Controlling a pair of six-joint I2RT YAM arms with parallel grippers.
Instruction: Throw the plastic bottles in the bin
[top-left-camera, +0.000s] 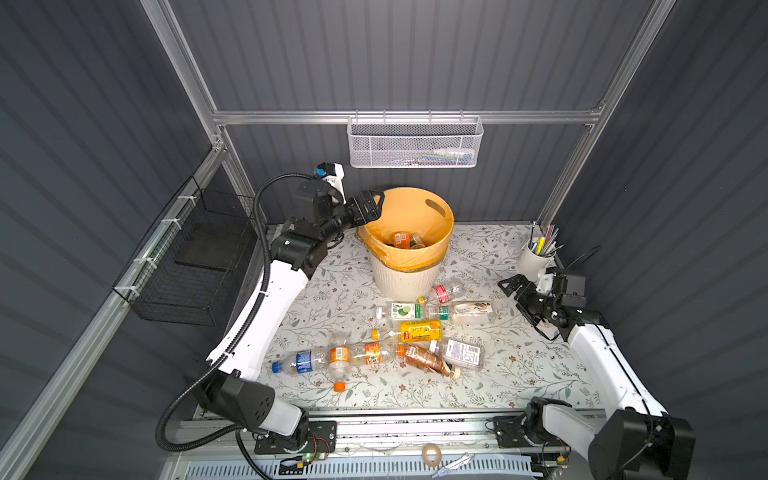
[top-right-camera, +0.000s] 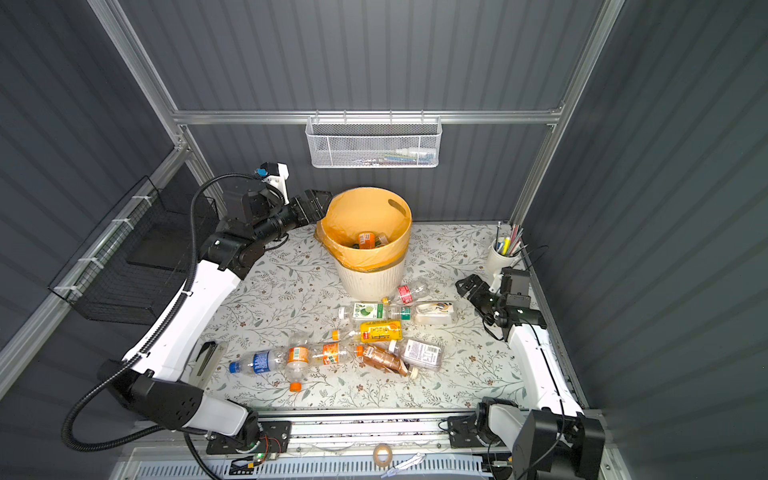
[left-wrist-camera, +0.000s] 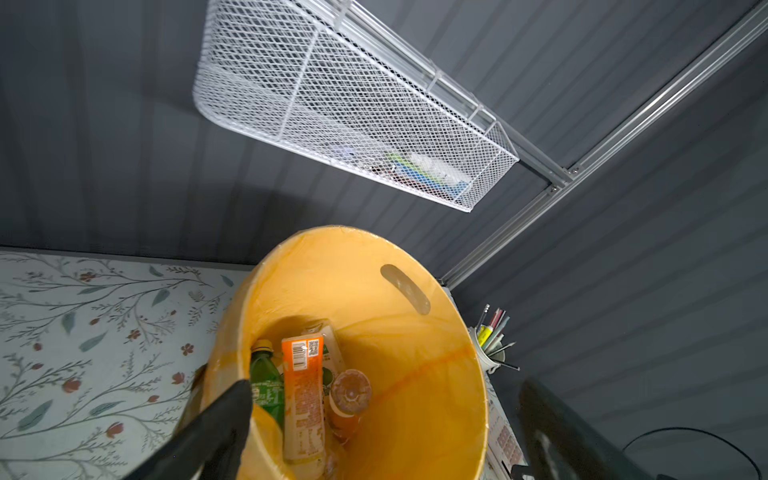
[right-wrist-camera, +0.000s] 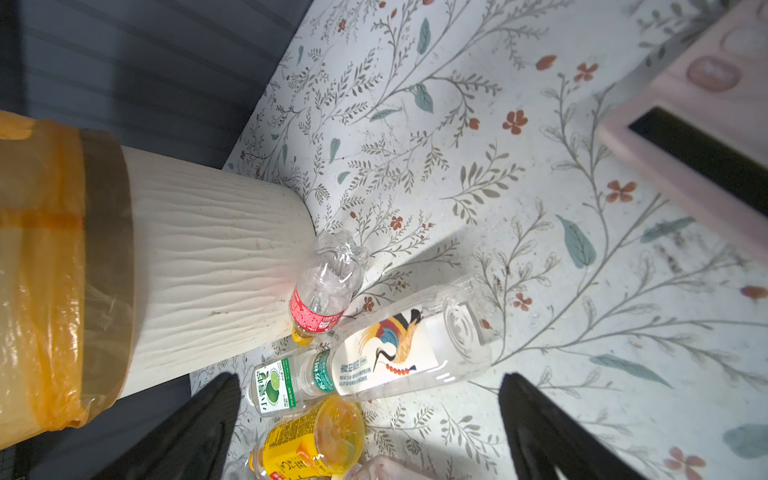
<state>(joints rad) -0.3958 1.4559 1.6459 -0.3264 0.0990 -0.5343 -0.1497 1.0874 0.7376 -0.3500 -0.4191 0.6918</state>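
The bin, cream ribbed with an orange liner, stands at the back centre of the table. Inside it lie an orange-labelled bottle, a green bottle and an amber one. My left gripper hangs open and empty over the bin's left rim. Several plastic bottles lie on the table in front of the bin, among them a red-labelled one, a crane-labelled one, a yellow one and a blue-labelled one. My right gripper stands open and empty, right of these bottles.
A white mesh wall basket hangs above the bin. A black wire basket is fixed to the left wall. A white cup of pens stands at the back right, just behind my right gripper. A pink device lies nearby.
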